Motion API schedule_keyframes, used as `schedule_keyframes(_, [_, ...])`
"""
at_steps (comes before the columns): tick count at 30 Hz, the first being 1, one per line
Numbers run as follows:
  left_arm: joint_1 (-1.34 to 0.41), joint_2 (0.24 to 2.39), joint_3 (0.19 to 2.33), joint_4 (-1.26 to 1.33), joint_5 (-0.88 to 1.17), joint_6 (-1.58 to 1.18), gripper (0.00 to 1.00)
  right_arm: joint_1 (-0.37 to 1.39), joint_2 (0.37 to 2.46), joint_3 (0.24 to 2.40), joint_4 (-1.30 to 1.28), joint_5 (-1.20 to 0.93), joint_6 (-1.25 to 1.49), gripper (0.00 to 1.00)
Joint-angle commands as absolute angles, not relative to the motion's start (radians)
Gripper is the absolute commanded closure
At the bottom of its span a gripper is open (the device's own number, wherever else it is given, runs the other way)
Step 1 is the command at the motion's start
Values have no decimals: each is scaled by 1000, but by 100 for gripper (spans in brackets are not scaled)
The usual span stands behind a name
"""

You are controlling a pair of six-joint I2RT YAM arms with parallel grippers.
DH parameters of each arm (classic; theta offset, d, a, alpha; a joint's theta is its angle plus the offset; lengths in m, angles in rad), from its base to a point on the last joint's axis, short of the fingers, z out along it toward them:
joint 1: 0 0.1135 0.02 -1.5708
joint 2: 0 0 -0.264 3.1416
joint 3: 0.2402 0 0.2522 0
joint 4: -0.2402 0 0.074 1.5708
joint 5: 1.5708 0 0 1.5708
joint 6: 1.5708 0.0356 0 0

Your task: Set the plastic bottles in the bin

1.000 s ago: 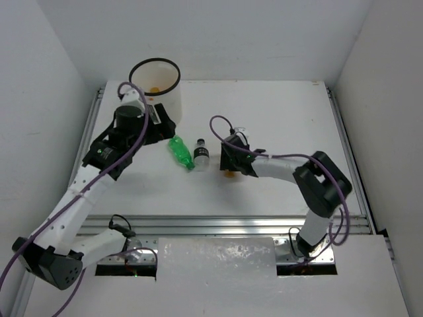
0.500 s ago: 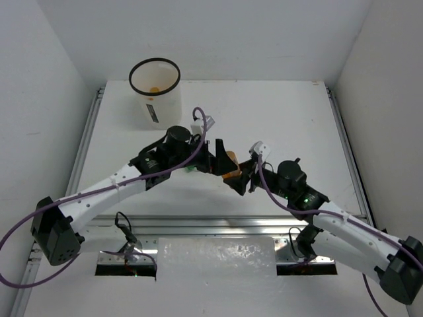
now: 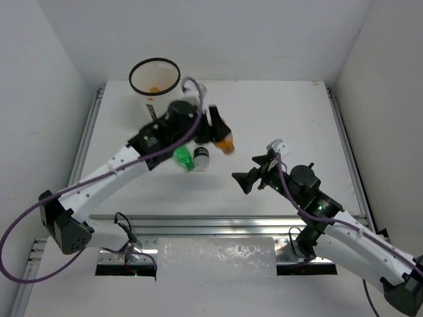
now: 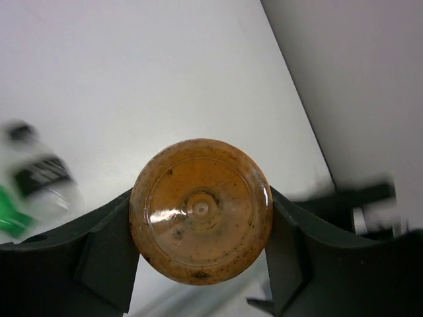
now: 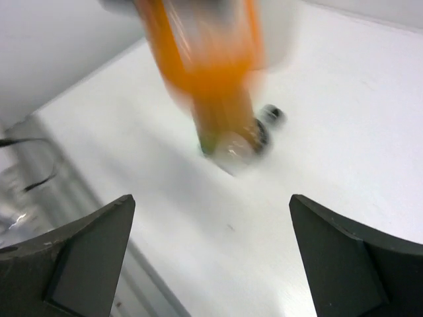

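Note:
My left gripper (image 3: 221, 134) is shut on an orange bottle (image 3: 225, 140), held above the table to the right of the bin (image 3: 156, 100). In the left wrist view the bottle's round base (image 4: 200, 210) sits clamped between the two fingers (image 4: 106, 254). A green bottle (image 3: 182, 157) and a clear bottle with a dark label (image 3: 201, 154) lie on the table just below the left gripper. Something orange (image 3: 154, 90) lies inside the white, black-rimmed bin. My right gripper (image 3: 252, 170) stands open and empty to the right, and its view shows the orange bottle (image 5: 211, 79) blurred ahead.
The table's metal rail (image 3: 231, 223) runs along the near edge, in front of the arm bases. White walls close in on the left, back and right. The left arm stretches diagonally across the left half of the table (image 3: 284, 112).
The orange bottle passed from my right gripper to my left. The left gripper shut on it and carried it up and back toward the bin. The right gripper opened and drew back to the right.

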State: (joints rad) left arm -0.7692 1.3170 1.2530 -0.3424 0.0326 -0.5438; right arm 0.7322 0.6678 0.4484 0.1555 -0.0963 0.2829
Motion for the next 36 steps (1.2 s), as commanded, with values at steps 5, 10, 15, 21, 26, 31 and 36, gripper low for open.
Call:
schedule_keyframes(5, [-367, 1475, 1774, -632, -419, -523, 100, 730, 710, 557, -219, 436, 449, 1])
schedule_keyframes(10, [-186, 1806, 2115, -747, -447, -483, 76, 729, 768, 577, -215, 355, 454, 1])
schedule_keyframes(15, [-98, 2078, 2417, -782, -344, -465, 1, 724, 1019, 739, -166, 166, 431, 1])
schedule_keyframes(21, [-84, 1993, 2402, -721, -299, -446, 0, 718, 1400, 984, -124, 68, 443, 1])
schedule_keyframes(26, [-115, 1745, 2194, -686, -307, -419, 0, 713, 1745, 1304, -274, 60, 497, 2])
schedule_keyframes(31, [-146, 1324, 1706, -582, -198, -460, 0, 718, 1980, 1453, -350, 23, 581, 6])
schedule_keyframes(36, [-160, 1051, 1398, -529, -135, -440, 0, 713, 2072, 1488, -365, 63, 583, 15])
